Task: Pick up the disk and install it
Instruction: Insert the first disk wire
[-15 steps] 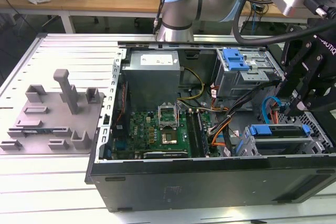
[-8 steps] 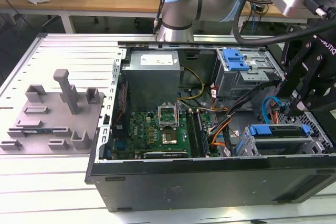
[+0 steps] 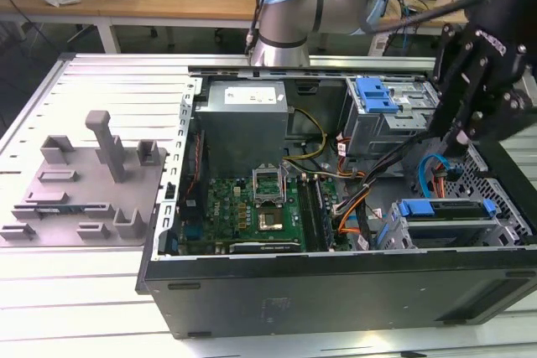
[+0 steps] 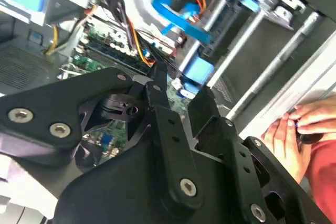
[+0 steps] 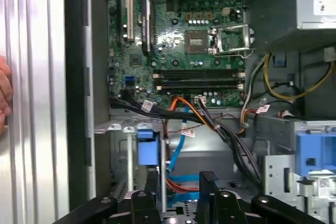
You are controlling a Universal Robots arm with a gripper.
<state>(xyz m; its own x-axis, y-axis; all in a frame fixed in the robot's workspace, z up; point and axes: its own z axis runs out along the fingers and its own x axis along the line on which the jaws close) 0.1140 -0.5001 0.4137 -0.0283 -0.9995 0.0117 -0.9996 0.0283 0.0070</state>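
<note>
The disk [image 3: 443, 222], black between blue carrier ends, stands on edge in the drive bay at the case's corner on the exterior view's right. My black gripper [image 3: 453, 147] hangs just above and behind it, over the open computer case [image 3: 336, 287]. In both wrist views the two fingers stand apart with nothing between them, so the gripper [image 5: 179, 184] [image 4: 178, 95] is open. A blue tab of the carrier [image 5: 147, 148] [image 4: 197, 72] shows just past the fingertips. The disk's label is hidden.
A grey moulded fixture tray [image 3: 84, 186] sits on the table at the exterior view's left. A second drive cage with a blue clip [image 3: 375, 94] stands behind the gripper. Loose blue, orange and black cables [image 5: 184, 119] cross near the bay. A person's hand [image 4: 294, 127] rests beside the case.
</note>
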